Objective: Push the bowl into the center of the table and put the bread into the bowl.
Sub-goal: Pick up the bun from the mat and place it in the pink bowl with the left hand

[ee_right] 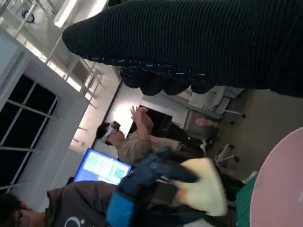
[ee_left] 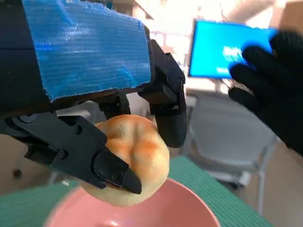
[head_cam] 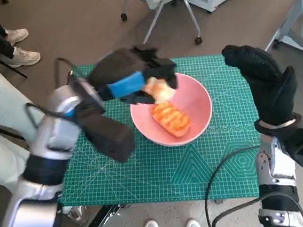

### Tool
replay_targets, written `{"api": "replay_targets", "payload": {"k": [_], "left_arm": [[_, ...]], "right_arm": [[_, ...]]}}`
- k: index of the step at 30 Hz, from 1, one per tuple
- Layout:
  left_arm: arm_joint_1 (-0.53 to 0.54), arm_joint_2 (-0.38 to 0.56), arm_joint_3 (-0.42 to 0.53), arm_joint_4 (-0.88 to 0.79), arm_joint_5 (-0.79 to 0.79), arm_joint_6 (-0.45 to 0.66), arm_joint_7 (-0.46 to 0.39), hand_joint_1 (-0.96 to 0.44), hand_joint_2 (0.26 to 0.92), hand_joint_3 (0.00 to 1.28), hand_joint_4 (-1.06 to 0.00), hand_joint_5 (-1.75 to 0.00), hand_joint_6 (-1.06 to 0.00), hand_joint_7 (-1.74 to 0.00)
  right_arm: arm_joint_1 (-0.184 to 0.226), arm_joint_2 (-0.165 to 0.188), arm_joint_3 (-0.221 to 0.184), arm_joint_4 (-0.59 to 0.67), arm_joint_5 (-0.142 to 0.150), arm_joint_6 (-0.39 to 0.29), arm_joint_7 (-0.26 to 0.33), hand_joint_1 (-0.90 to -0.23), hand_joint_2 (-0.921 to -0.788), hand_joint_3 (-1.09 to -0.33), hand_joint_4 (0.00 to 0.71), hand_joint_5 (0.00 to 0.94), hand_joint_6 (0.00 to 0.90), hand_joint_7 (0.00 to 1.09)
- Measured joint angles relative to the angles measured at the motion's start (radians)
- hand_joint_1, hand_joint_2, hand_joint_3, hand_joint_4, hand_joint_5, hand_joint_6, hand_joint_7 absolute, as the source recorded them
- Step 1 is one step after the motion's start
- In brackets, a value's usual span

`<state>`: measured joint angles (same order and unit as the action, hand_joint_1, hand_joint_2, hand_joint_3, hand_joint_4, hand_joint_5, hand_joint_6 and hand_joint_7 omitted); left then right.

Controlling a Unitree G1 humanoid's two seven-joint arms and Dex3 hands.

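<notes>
Left hand (head_cam: 138, 82): grips pale bread roll (ee_left: 132, 158) over pink bowl (head_cam: 195, 96), far rim | Right hand (head_cam: 263, 78): released, raised right | Roll: likely light, soft; hold sides gently | Bowl: mid-table, holds second bread (head_cam: 171, 118)

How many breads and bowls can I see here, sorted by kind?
Round bread roll, held over the bowl by the left hand: 1
Glazed, scored bread lying in the bowl: 1
Pink bowl on the green cutting mat: 1
Total: 3 things, 2 of them bread.
</notes>
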<state>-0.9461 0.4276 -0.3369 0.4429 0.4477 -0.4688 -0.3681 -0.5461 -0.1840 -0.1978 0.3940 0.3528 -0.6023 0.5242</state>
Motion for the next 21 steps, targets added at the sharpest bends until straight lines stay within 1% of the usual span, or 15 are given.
{"api": "replay_targets", "payload": {"k": [4, 7, 10, 11, 12, 13, 14, 15, 17, 19, 21], "left_arm": [[-0.026, -0.035, -0.025, 0.102, 0.022, -0.042, 0.011, 0.0, 0.919, 0.04, -0.73, -1.27, -0.7, -0.94], [-0.042, -0.056, -0.041, 0.18, 0.029, -0.063, 0.022, 0.0, 0.92, 0.08, -0.68, -1.32, -0.64, -1.0], [-0.05, -0.069, -0.049, 0.238, 0.036, -0.074, 0.025, 0.0, 0.92, 0.1, -0.66, -1.34, -0.62, -1.02], [-0.05, -0.07, -0.05, 0.249, 0.04, -0.076, 0.026, -0.02, 0.911, 0.09, -0.57, -1.14, -0.56, -0.9], [-0.051, -0.072, -0.054, 0.254, 0.044, -0.063, 0.02, -0.04, 0.903, 0.07, -0.48, -0.76, -0.5, -0.64], [-0.052, -0.075, -0.058, 0.255, 0.048, -0.046, 0.009, -0.07, 0.896, 0.05, -0.42, -0.49, -0.46, -0.43], [-0.053, -0.078, -0.062, 0.253, 0.053, -0.015, -0.011, -0.08, 0.894, 0.04, -0.4, -0.39, -0.45, -0.35], [-0.053, -0.08, -0.066, 0.251, 0.057, 0.014, -0.03, -0.12, 0.888, 0.03, -0.35, -0.25, -0.42, -0.23], [-0.049, -0.081, -0.073, 0.238, 0.063, 0.073, -0.07, -0.17, 0.883, 0.01, -0.28, -0.1, -0.38, -0.1], [-0.04, -0.079, -0.074, 0.213, 0.063, 0.118, -0.1, -0.21, 0.881, 0.01, -0.23, -0.05, -0.35, -0.05], [-0.031, -0.078, -0.073, 0.188, 0.061, 0.139, -0.113, -0.24, 0.88, 0.0, -0.2, -0.03, -0.34, -0.03]], "right_arm": [[0.0, -0.001, -0.002, 0.0, 0.0, 0.0, 0.0, -0.656, -0.921, -0.683, 0.193, 0.004, 0.211, 0.32], [0.002, -0.002, -0.002, -0.001, 0.0, 0.0, 0.0, -0.659, -0.921, -0.682, 0.194, 0.004, 0.212, 0.32], [0.004, -0.002, -0.002, -0.001, 0.0, 0.0, 0.0, -0.66, -0.921, -0.681, 0.194, 0.004, 0.212, 0.32], [0.005, -0.002, -0.003, -0.001, 0.0, 0.0, 0.0, -0.66, -0.921, -0.681, 0.194, 0.004, 0.212, 0.32], [0.006, -0.003, -0.003, -0.002, 0.0, 0.0, 0.0, -0.66, -0.921, -0.681, 0.195, 0.004, 0.213, 0.32], [0.008, -0.003, -0.004, -0.002, 0.0, 0.0, 0.0, -0.66, -0.921, -0.68, 0.195, 0.004, 0.213, 0.32], [0.008, -0.004, -0.005, -0.003, 0.0, 0.0, 0.0, -0.66, -0.921, -0.68, 0.195, 0.004, 0.213, 0.32], [0.009, -0.004, -0.005, -0.003, 0.0, 0.0, 0.0, -0.66, -0.921, -0.679, 0.196, 0.004, 0.213, 0.32], [0.009, -0.004, -0.006, -0.004, 0.0, 0.0, 0.0, -0.661, -0.921, -0.677, 0.196, 0.004, 0.212, 0.32], [0.01, -0.004, -0.009, -0.005, 0.0, 0.0, 0.0, -0.662, -0.921, -0.674, 0.197, 0.004, 0.211, 0.31], [0.01, -0.005, -0.013, -0.005, 0.0, 0.0, -0.001, -0.663, -0.921, -0.673, 0.197, 0.004, 0.211, 0.31]]}}
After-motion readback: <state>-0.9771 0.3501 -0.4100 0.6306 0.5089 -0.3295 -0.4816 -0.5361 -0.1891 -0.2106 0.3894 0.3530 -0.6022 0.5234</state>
